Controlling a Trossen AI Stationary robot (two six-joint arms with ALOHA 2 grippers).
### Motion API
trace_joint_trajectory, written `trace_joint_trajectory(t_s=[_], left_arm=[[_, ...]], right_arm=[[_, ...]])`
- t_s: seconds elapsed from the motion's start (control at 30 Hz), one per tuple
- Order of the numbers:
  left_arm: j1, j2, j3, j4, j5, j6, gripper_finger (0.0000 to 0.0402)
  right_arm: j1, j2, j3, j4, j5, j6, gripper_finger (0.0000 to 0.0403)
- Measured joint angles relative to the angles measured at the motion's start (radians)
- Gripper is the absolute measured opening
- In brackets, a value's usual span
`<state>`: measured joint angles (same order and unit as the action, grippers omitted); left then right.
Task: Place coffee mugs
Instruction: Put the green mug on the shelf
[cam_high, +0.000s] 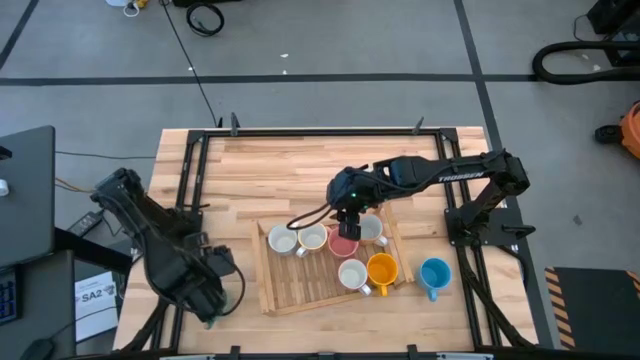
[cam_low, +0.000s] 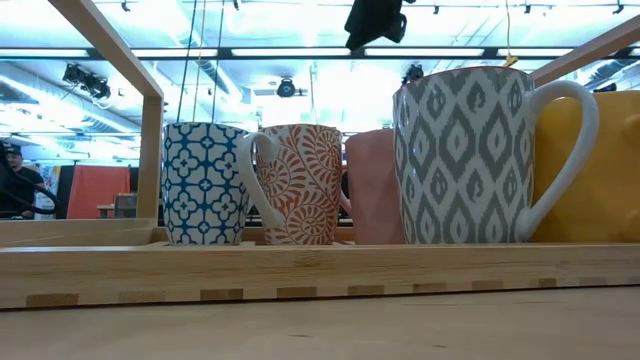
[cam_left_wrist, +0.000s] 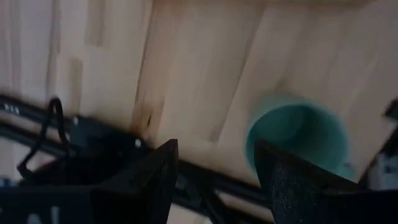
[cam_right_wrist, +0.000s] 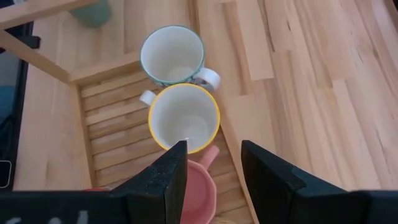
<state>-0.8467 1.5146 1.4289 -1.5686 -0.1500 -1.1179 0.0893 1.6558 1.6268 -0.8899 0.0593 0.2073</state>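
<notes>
A slatted wooden tray (cam_high: 300, 290) holds several coffee mugs: two pale ones (cam_high: 282, 240) (cam_high: 312, 238), a pink one (cam_high: 343, 243), a grey-patterned one (cam_high: 372, 230), a white one (cam_high: 352, 273) and an orange one (cam_high: 382, 268). A blue mug (cam_high: 435, 272) stands on the table right of the tray. My right gripper (cam_right_wrist: 211, 168) hangs open above the pink mug (cam_right_wrist: 199, 193), holding nothing. My left gripper (cam_left_wrist: 214, 168) is open over the table's near left edge, beside a green mug (cam_left_wrist: 298, 137) standing on the wood. The left arm hides that mug in the high view.
The tray's raised rim (cam_low: 300, 265) stands in front of the mugs in the low view, and a wooden frame post to their left. Black rails (cam_high: 190, 190) run along the table's sides. Bare table (cam_high: 300, 165) lies beyond the tray.
</notes>
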Motion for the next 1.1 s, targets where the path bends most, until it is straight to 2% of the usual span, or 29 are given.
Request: trace_joint_trajectory(t_s=[0.27,0.77,1.1], left_arm=[[0.000,0.000,-0.152,0.137,0.114,0.039,0.0217],[0.000,0.000,-0.317,0.364,0.122,0.067,0.0217],[0.000,0.000,-0.421,0.518,0.122,0.143,0.0217]], right_arm=[[0.001,0.000,0.000,-0.001,0.000,-0.001,0.0157],[0.001,0.000,0.000,-0.001,0.000,-0.001,0.0157],[0.001,0.000,0.000,-0.001,0.000,-0.001,0.0157]])
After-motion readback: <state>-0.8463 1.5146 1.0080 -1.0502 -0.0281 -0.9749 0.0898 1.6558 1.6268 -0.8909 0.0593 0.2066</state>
